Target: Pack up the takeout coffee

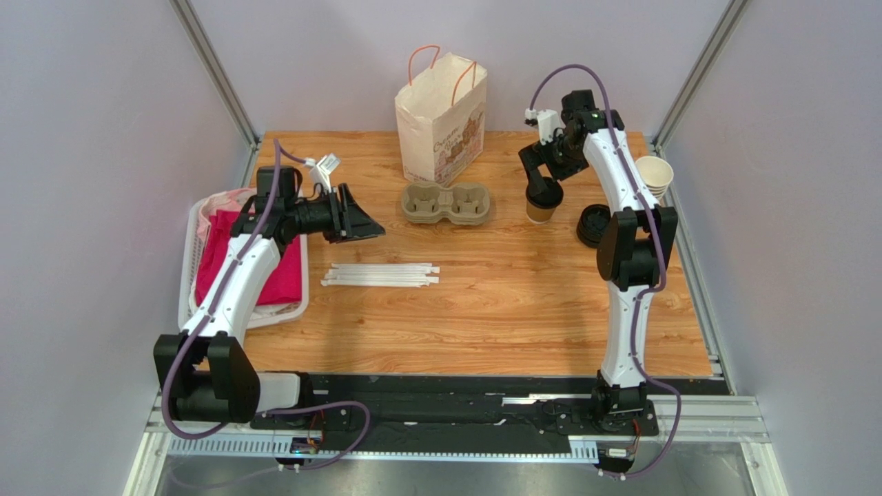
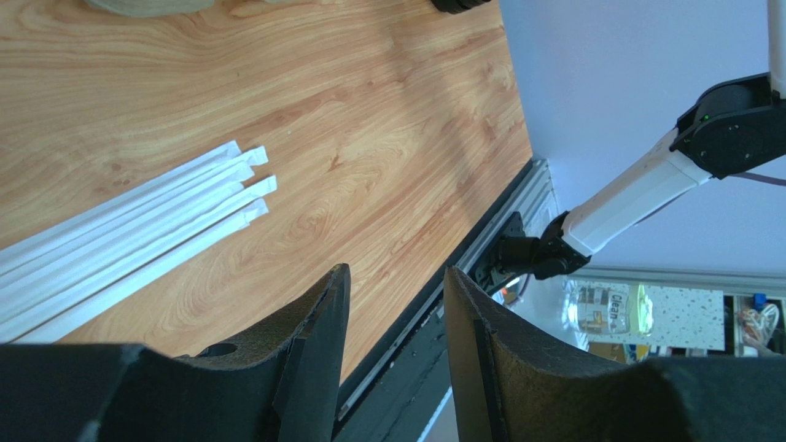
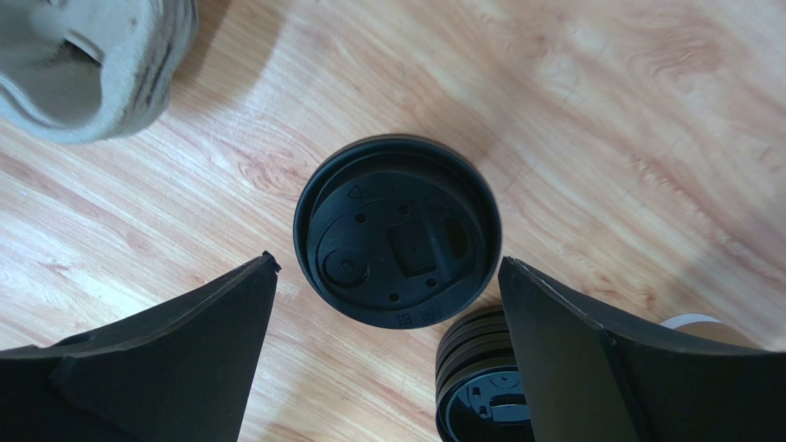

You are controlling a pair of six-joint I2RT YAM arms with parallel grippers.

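Note:
The takeout coffee [image 1: 541, 202], a tan cup under a black lid [image 3: 398, 230], stands upright on the wooden table at the back right. My right gripper [image 1: 544, 178] hangs just above it, open. In the right wrist view its fingers flank the lid [image 3: 387, 265] without touching it. Further left, my left gripper [image 1: 362, 222] hovers over the table with its jaws partly apart and nothing between them [image 2: 397, 276]. A paper bag [image 1: 440, 119] with orange handles stands at the back centre. The grey two-cup carrier [image 1: 446, 204] in front of it holds nothing.
Wrapped white straws [image 1: 380, 275] [image 2: 129, 239] lie mid-table. A stack of loose black lids [image 1: 593, 223] [image 3: 480, 387] sits right of the coffee, with lidless cream cups [image 1: 654, 176] beyond. A white basket [image 1: 190, 271] with pink cloth is at the left edge.

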